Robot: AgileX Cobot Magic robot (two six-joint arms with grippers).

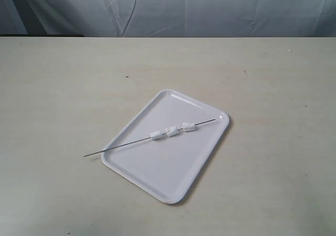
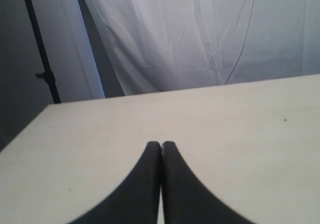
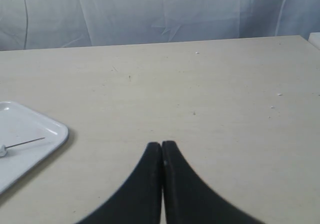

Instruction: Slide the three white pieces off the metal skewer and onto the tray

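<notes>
The white tray lies on the table, turned at an angle. Across it rests the thin metal skewer, one end poking past the tray's left rim. Three white pieces are threaded on its middle, side by side. Neither arm shows in the exterior view. My left gripper is shut and empty over bare table. My right gripper is also shut and empty; its wrist view catches a tray corner, the skewer tip and the edge of one white piece.
A pale beige table carries the tray. A wrinkled grey-white cloth backdrop hangs behind it. A dark stand pole rises beyond the table corner in the left wrist view.
</notes>
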